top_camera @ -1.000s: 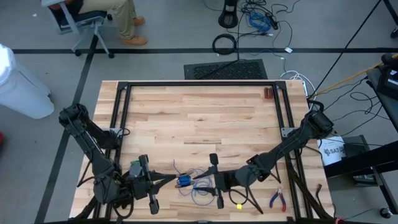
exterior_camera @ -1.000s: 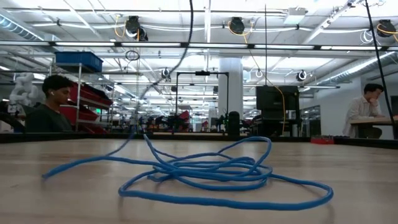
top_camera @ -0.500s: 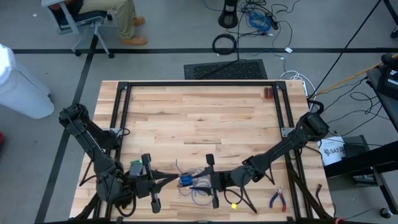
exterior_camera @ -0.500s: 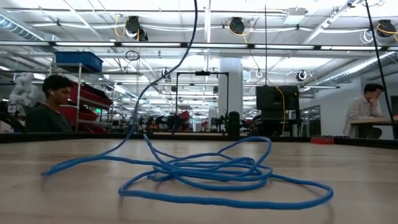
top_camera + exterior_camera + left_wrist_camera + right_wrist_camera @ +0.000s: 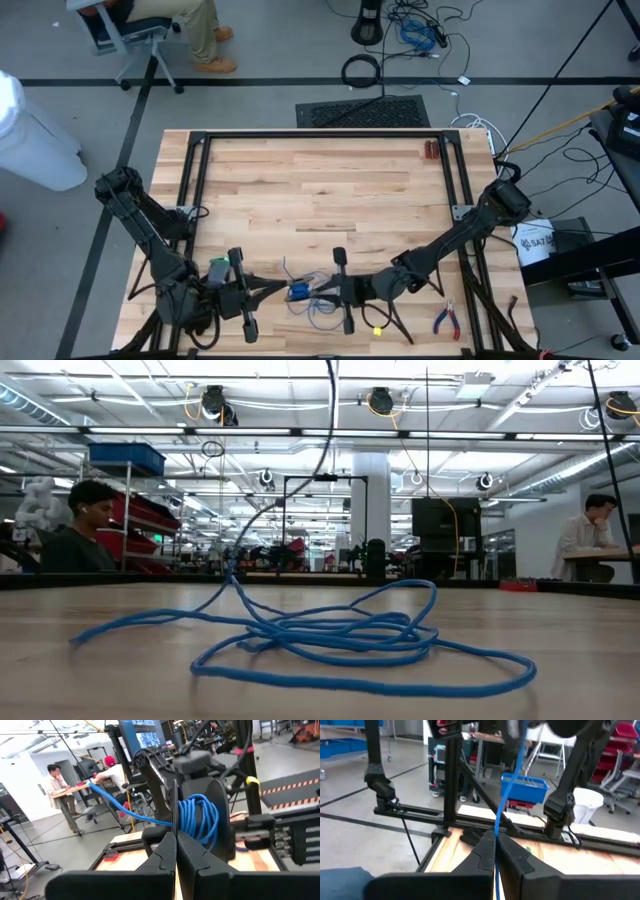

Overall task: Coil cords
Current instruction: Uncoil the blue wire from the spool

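Bright blue cord [image 5: 330, 635] on pale blond wooden table [image 5: 320, 190], red-handled pliers [image 5: 446, 320].

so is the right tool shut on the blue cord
Yes, in the right wrist view the right tool has its two dark fingers pressed together with the blue cord running up from between them.

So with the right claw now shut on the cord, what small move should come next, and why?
Probably the right claw, shut on the blue cord, should carry it around the coil at the left claw for another turn. Much cord is loose on the table.
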Motion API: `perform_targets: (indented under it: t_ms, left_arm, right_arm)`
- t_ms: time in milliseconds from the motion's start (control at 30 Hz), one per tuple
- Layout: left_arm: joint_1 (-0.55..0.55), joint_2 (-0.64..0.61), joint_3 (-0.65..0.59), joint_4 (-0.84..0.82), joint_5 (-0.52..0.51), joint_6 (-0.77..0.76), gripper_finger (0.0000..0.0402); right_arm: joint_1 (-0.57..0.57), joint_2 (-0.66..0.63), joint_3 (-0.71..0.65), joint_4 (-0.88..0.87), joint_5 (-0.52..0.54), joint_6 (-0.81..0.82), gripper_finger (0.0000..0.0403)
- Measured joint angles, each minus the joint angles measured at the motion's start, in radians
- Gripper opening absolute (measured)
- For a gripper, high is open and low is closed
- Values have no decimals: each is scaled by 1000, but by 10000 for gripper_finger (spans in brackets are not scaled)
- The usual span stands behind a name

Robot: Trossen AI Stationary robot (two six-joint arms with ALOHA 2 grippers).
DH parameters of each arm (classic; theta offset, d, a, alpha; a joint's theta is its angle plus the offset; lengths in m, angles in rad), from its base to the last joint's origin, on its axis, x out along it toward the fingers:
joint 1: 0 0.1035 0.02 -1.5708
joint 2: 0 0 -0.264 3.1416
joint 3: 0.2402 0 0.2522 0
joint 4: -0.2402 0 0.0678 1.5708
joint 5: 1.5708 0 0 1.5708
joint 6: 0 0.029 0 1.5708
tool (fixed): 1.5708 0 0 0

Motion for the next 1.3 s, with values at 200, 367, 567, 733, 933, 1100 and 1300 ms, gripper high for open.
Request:
perform_targets:
  t_ms: [200,367,567,733,933,1100,1300]
  left_arm:
    - [0,0,0,-73,-14,1,2]
    - [0,0,0,-129,-67,7,2]
    - [0,0,0,-189,-95,10,2]
    - [0,0,0,-242,-98,50,2]
    - [0,32,0,-229,-186,141,2]
    - [11,63,0,-221,-257,214,2]
    - [22,68,0,-199,-326,219,2]
  right_arm:
    - [16,-72,0,-158,178,84,1]
    - [58,-122,0,-194,258,88,1]
    - [99,-147,0,-127,282,26,1]
    - [119,-147,0,-48,268,-42,0]
    - [116,-146,0,-26,184,-62,0]
    - [104,-137,0,-27,166,-62,0]
    - [90,-119,0,-48,128,-65,0]
